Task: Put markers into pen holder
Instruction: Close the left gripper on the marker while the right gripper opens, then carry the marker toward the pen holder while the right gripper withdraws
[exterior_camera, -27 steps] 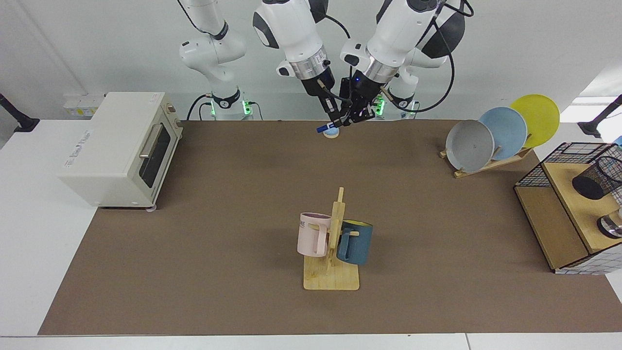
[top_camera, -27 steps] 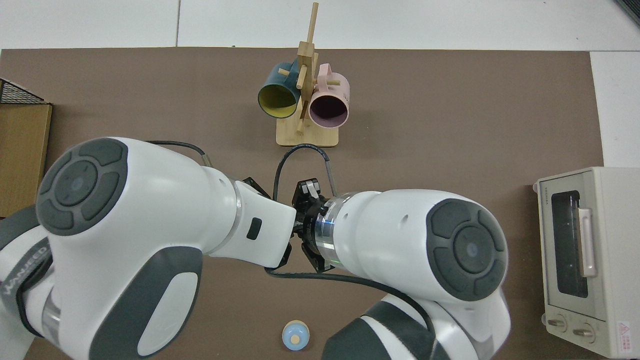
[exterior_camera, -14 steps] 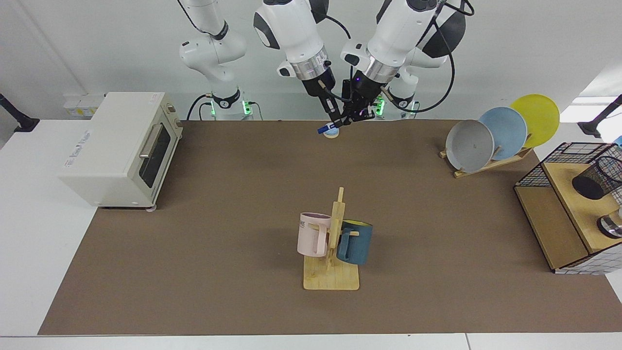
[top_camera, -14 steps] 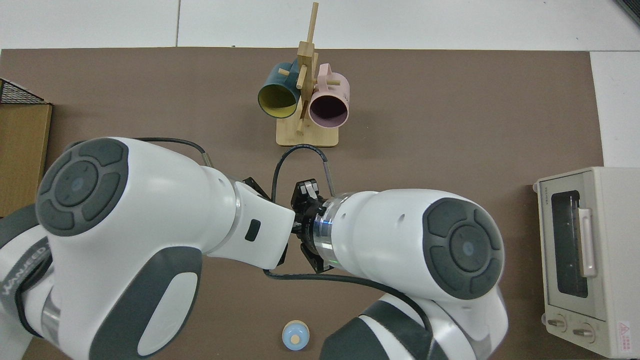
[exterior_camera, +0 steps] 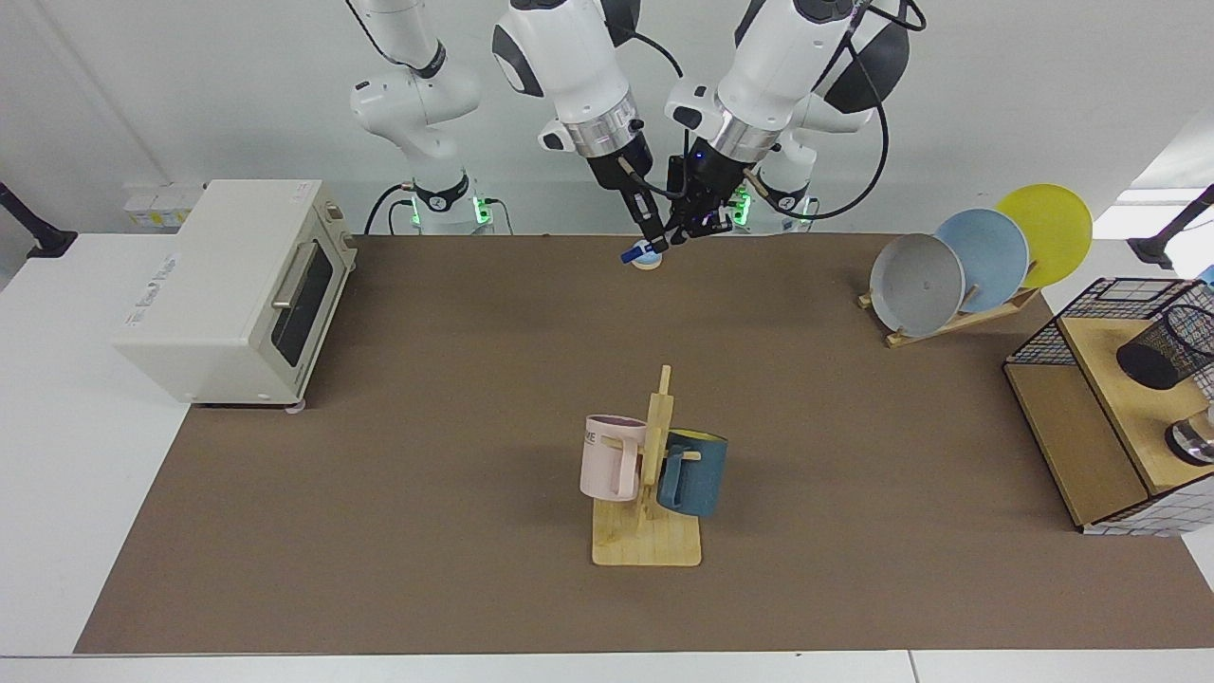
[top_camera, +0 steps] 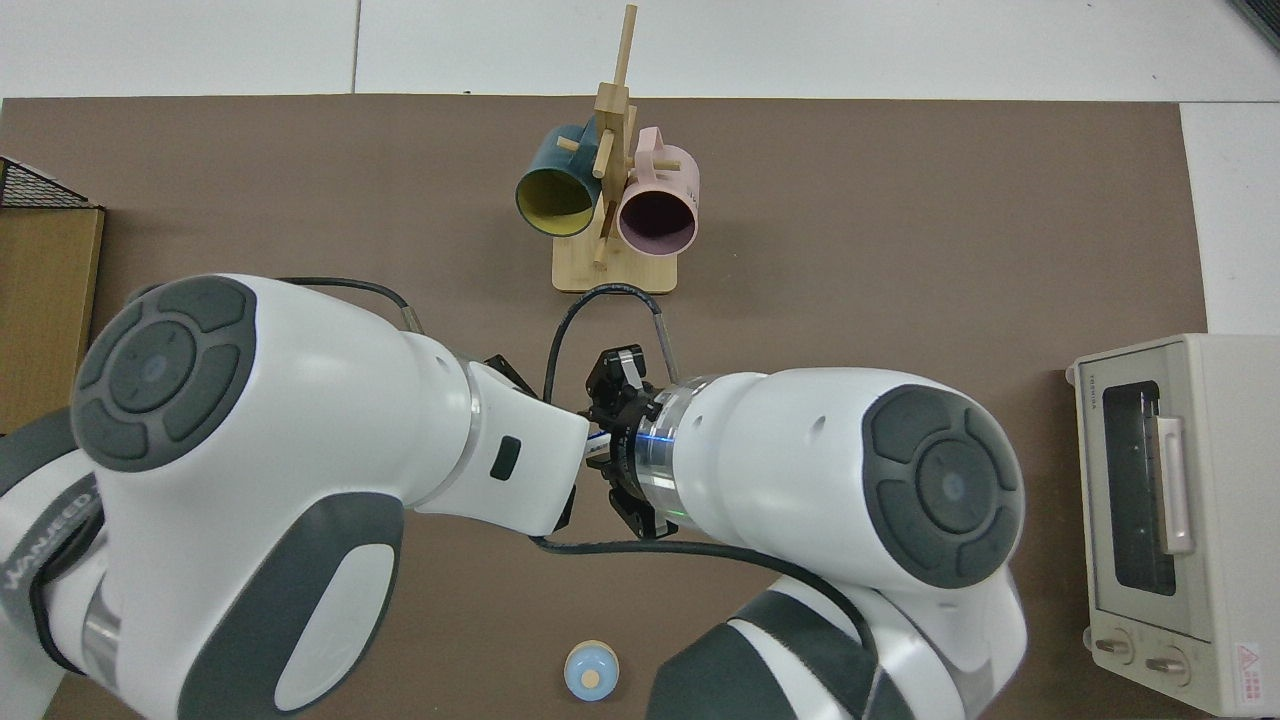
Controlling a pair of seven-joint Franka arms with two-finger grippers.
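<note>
Marker (exterior_camera: 634, 253), blue-capped, tilted

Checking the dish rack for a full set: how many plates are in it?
3, all standing on edge in the wooden rack in the facing view: grey plate, blue plate, yellow plate. Each overlaps the next; none seems hidden.

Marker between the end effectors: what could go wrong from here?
The marker sits where the left end effector and right end effector crowd together; they could collide, or it could slip and drop. The pen holder is far off and looks tilted, so insertion may miss.
</note>
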